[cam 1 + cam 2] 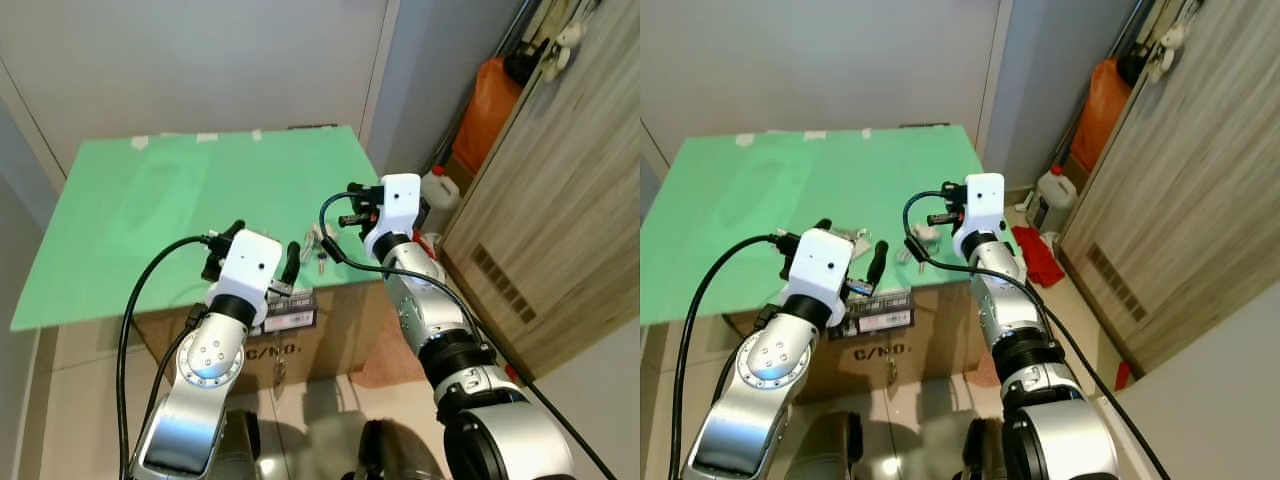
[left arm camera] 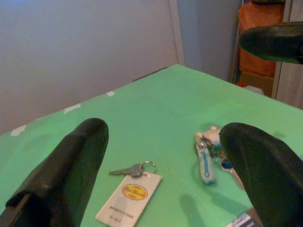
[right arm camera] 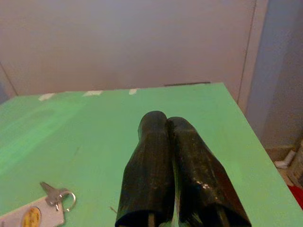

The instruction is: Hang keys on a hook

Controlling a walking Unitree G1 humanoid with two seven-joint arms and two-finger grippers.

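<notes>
Keys (image 2: 135, 169) on a ring with a white tag (image 2: 128, 198) bearing a yellow oval are lying flat on the green bench (image 1: 200, 200), close to its near edge. Just beside them on that bench, toward the wooden cabinet, a second bunch of keys (image 2: 208, 158) with a pale blue fob and a small white charm is lying.

The left gripper (image 2: 161, 175) is hovering over the near edge of the bench with its two black fingers (image 2: 71, 165) spread wide, the tagged keys lying well below them and untouched; it is holding nothing. The right gripper (image 3: 173, 142) is hanging above the bench on the side of the second bunch, its fingers pressed together with nothing between them.

Under the bench's near edge a cardboard box (image 1: 300, 345) with a printed label is showing. Beyond the bench's far corner, against the wooden cabinet (image 1: 560, 200), an orange bag (image 1: 487, 100) is standing, and a white plastic jug (image 1: 440, 188) is sitting on the floor below it. A red cloth (image 1: 1040, 258) is lying on the floor nearby.
</notes>
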